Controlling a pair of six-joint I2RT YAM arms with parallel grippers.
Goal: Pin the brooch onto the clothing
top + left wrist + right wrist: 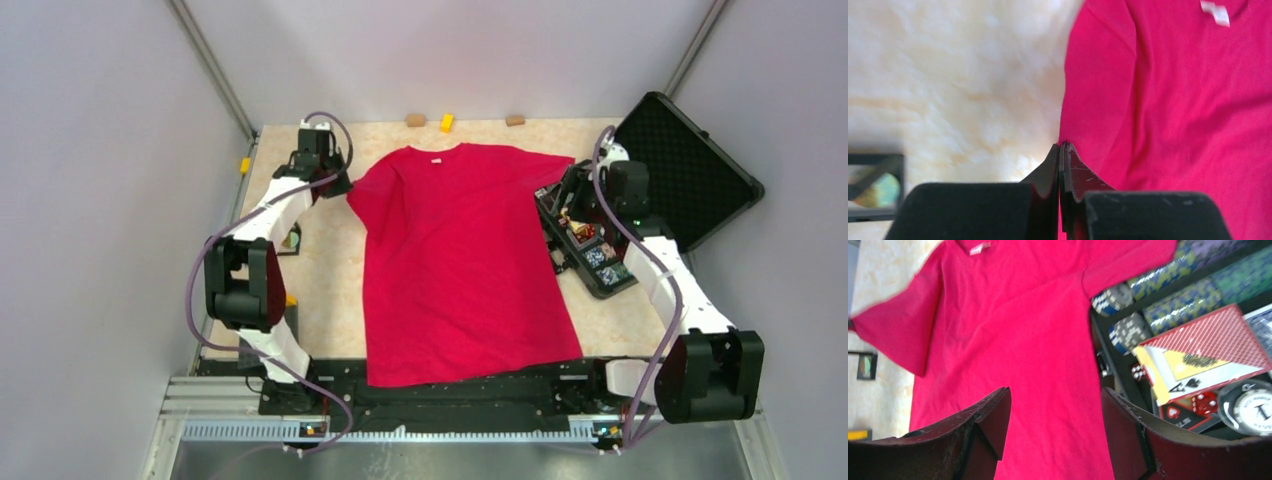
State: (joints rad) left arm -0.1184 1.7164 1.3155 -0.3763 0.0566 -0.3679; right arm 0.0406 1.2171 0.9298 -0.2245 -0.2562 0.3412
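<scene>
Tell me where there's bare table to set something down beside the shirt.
The widest bare tabletop lies between the T-shirt and the left arm. A narrower strip sits between its hem and the right arm. The black case side is crowded.

The left arm [262,215] rises from its base at the near edge of the desk and folds at a black elbow out to the left. From there its white forearm runs away and inward, with the wrist turned toward the middle. The left jaws are pressed together, tips touching. The right arm [668,285] stretches from its own base along the right side, its wrist bent inward at the far end. The right jaws stand wide apart.
</scene>
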